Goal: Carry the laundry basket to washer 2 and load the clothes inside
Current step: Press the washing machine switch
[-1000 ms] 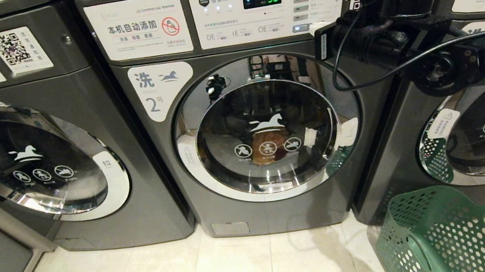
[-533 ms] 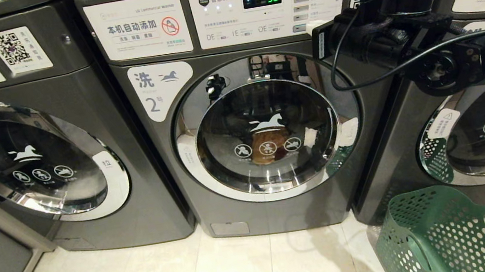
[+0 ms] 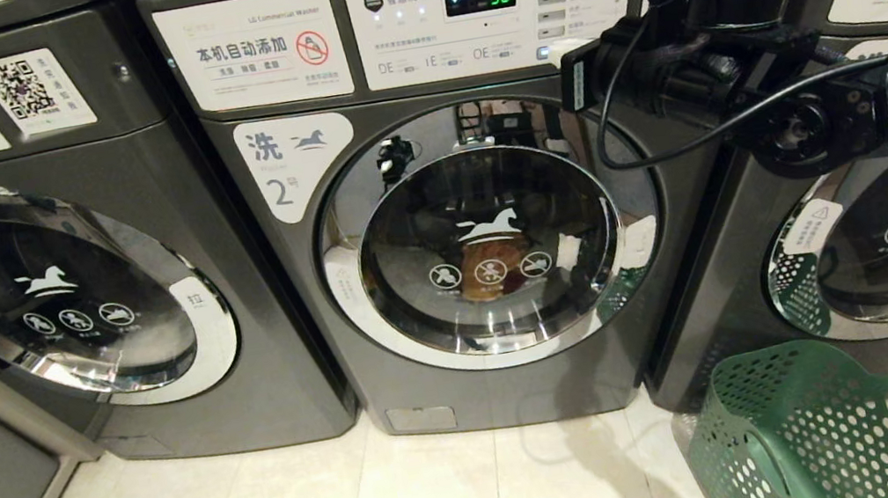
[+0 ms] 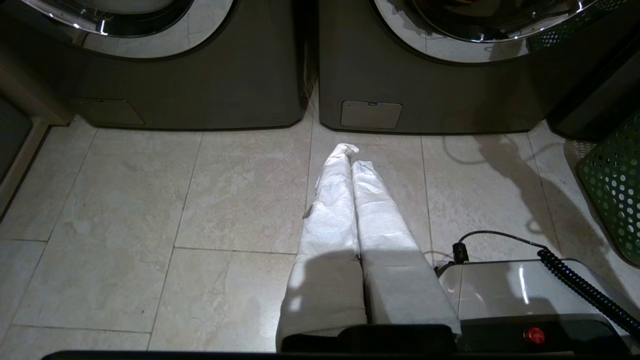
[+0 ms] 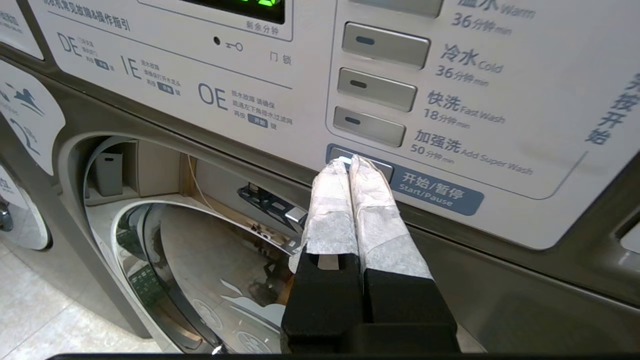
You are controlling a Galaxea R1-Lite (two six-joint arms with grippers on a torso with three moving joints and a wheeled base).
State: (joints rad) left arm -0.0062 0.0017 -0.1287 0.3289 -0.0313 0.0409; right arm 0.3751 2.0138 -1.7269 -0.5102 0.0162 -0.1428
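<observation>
Here right end effector (image 5: 351,161) meets Start/Pause button (image 5: 361,170) edge

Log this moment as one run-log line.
right gripper: shut, tips at Start/Pause button | dark grey front-load washer 2: door closed | dark green perforated plastic laundry basket: floor | left gripper: shut, idle

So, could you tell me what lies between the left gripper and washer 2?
Only bare tiled floor: the left wrist view shows the shut left gripper pointing at washer 2, with nothing between them.
</observation>
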